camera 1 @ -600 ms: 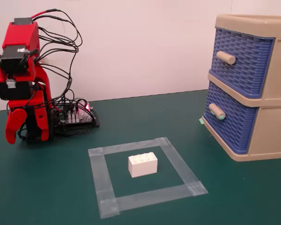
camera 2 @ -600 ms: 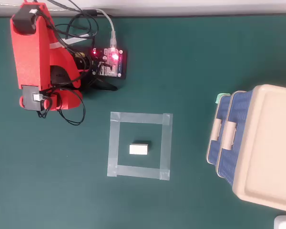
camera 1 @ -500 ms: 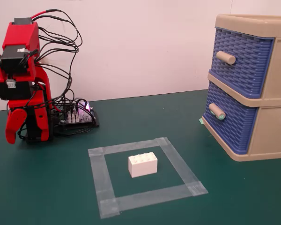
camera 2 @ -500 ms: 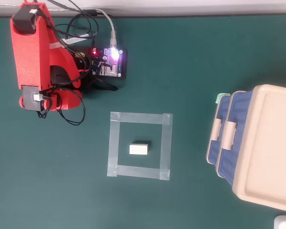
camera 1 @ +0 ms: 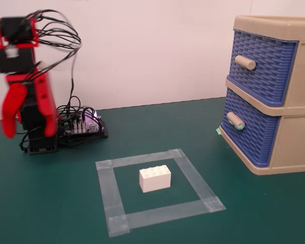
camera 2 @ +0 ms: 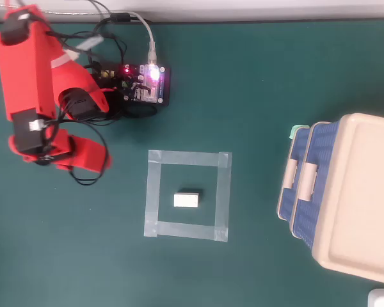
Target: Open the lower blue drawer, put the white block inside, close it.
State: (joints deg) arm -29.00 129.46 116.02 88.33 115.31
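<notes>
Gripper (camera 1: 29, 133) hangs raised at the far left of the fixed view, above the arm's base and clear of the green table (camera 1: 51, 203). Its two red jaws point downward with an open gap between the tips; nothing is held. In the overhead view the gripper (camera 2: 104, 160) points toward the right of the picture, with the arm folded close over its base.

White block (camera 1: 155, 179) rests studs up inside a square of tape (camera 1: 108, 193), roughly centred and touching none of the strips. Its long axis runs left to right in the overhead view (camera 2: 187, 200).

Lower blue drawer (camera 1: 254, 136) appears fully closed in the beige cabinet (camera 1: 295, 147) at the right, its knob (camera 1: 236, 121), tipped pale teal, projecting toward the tape square. The matching upper drawer (camera 1: 267, 66) also appears shut.

Judgement: no step of the task looks begun. The drawer comes first, and the governing relation is that its knob lies well apart from the jaws, to their right and beyond the block in both views. The knob's axis runs roughly horizontally along the drawer front, so the jaws would need to close across it before pulling leftward. The block sits between gripper and cabinet, so a low approach risks knocking it.
</notes>
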